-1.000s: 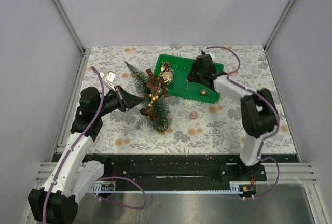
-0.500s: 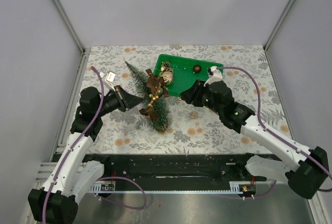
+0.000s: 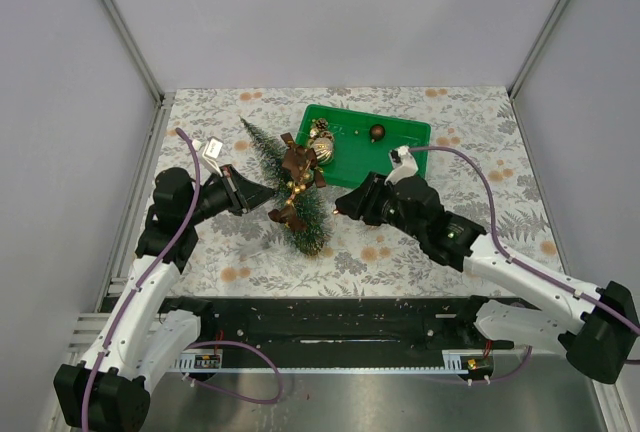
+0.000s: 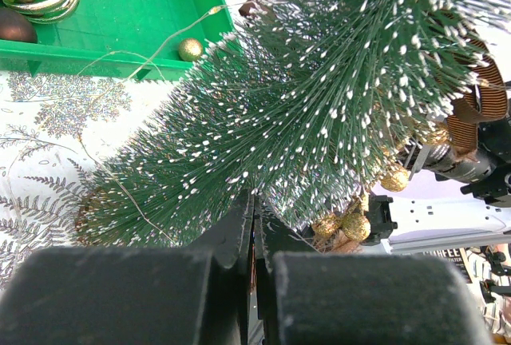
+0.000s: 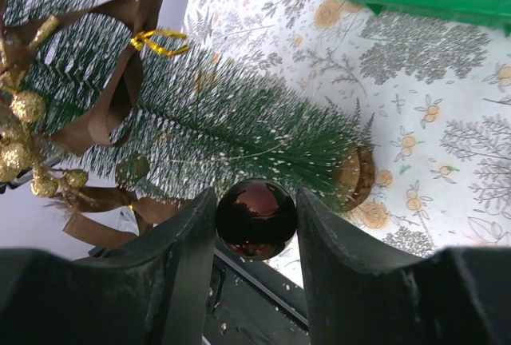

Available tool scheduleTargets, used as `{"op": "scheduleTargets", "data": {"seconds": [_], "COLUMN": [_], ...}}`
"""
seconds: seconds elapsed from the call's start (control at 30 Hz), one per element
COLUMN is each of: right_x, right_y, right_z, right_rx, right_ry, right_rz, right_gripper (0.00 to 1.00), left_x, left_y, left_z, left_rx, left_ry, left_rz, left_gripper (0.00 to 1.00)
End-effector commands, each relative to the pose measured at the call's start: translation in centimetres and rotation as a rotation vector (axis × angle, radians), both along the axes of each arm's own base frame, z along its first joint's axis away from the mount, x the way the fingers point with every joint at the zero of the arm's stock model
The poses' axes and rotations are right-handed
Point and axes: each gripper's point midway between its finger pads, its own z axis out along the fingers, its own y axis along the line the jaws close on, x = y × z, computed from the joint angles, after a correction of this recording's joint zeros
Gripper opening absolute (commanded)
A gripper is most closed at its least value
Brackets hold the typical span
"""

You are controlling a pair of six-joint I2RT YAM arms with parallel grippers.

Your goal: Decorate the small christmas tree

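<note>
Steadying of small christmas tree: bristles pinched in fully closed left gripper, tree kept tilted. Brown bauble clamped between right gripper fingers, presented to lower branches for hanging.

a green tray lies toward the back of the table, whose cloth bears a grey and orange flower print. in the tray sit a ribbed gold bauble near its left end and a dark brown ball by its far rim. plain grey walls stand around.
</note>
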Motion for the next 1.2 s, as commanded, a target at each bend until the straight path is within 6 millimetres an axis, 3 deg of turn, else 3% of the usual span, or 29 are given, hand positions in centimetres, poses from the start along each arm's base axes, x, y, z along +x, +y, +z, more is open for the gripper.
{"op": "scheduleTargets", "data": {"seconds": [0.0, 0.77, 1.17], "right_x": [-0.2, 2.6, 1.8], "right_y": [1.9, 2.2, 4.6], "right_z": [2.3, 3.3, 2.6], "right_rx": [0.089, 0.119, 0.119], "right_ry": [-0.052, -0.156, -0.14], "right_rz": [0.02, -0.171, -0.108], "right_gripper": [0.24, 0.19, 0.17], "left_x": [-0.2, -0.3, -0.5], "left_y": [-0.1, -0.1, -0.2], "left_z": [0.6, 0.7, 0.7], "left_rx": [-0.006, -0.013, -0.019], "left_ry": [-0.017, -0.015, -0.016], "left_rz": [-0.015, -0.018, -0.022], "left_gripper": [0.0, 0.0, 0.0]}}
